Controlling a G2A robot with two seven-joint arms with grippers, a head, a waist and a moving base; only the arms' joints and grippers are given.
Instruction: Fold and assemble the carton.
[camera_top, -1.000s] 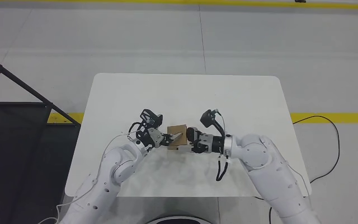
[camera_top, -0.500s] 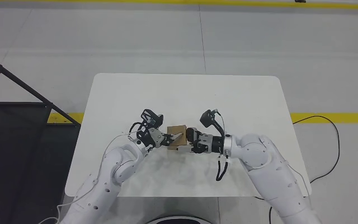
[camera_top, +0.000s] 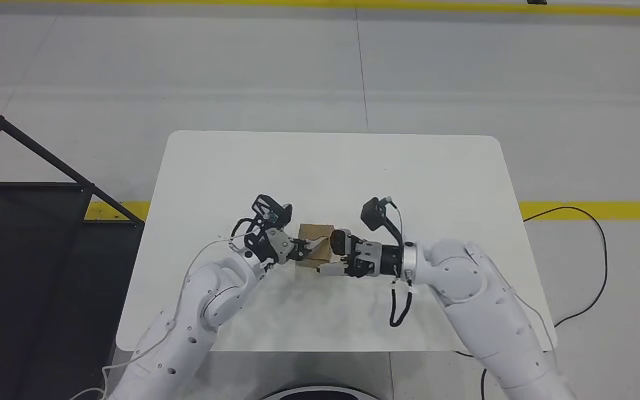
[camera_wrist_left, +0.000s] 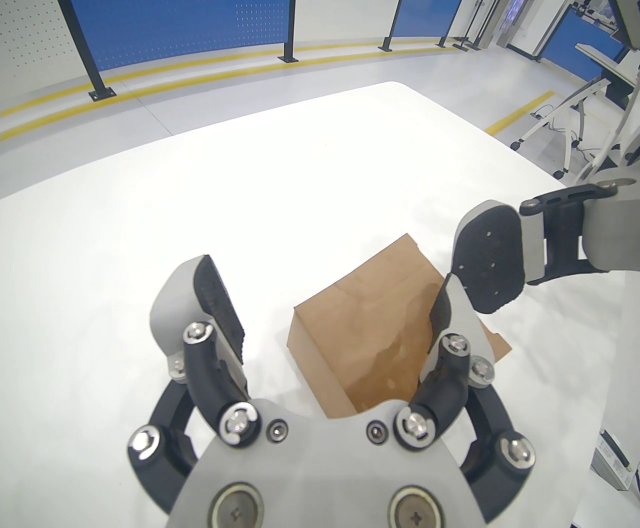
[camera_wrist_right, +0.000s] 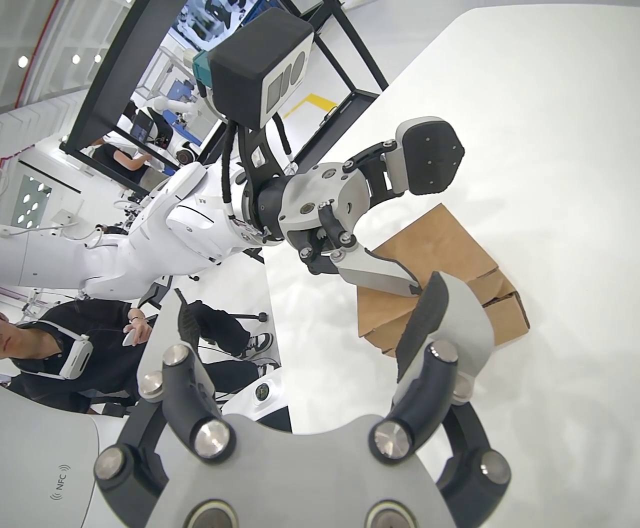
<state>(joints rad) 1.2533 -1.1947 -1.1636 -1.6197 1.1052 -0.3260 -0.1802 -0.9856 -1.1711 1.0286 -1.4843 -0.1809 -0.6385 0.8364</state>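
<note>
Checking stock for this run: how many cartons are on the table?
1. The brown carton lies on the table between the left gripper and the right gripper.

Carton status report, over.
Left gripper open over carton. Right gripper open, opposite side. Carton on table, ungripped. Nothing in the way.

You have little lettering to go on. The grey housing (camera_wrist_right: 45, 445) of the robot's body carries a small printed mark (camera_wrist_right: 61, 484) with a wave symbol. A tiny black label (camera_wrist_right: 200, 201) on the left arm's white shell is too small to read. Yellow lines (camera_top: 580, 210) mark the floor at 3, 9 and 12 o'clock of the table (camera_top: 440, 170).
</note>
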